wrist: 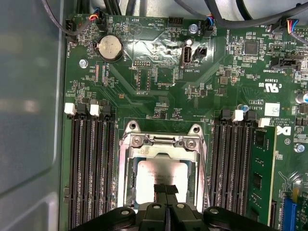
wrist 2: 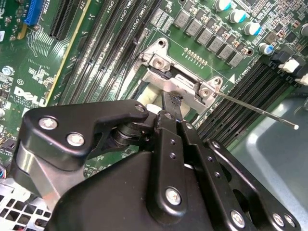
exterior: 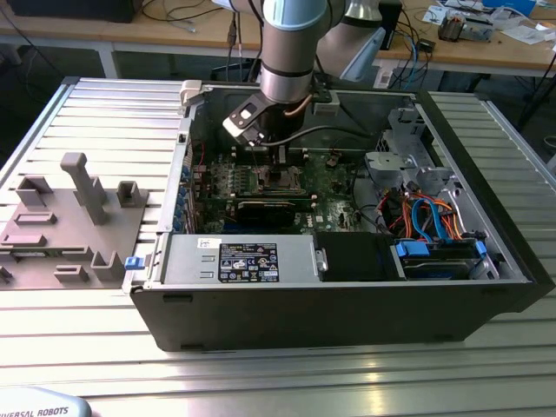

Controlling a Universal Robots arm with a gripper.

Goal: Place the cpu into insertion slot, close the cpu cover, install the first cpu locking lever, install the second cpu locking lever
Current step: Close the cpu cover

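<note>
Jaws shut with nothing between them, my gripper hangs over the cpu, which lies in the insertion slot framed by the lowered cpu cover, seemingly placed to press rather than grasp.

Take the square, shiny-rimmed insertion slot as your mark. Your black gripper, fingers pressed together, fills the room straight above it. Banks of long black memory slots crowd two opposite sides. Past one bank stands an upright green memory stick, past the other a pale grey metal case panel. A thin steel lever rod juts from one socket corner over a bank. Beyond the hinge end, low green motherboard leaves you open passage.
</note>
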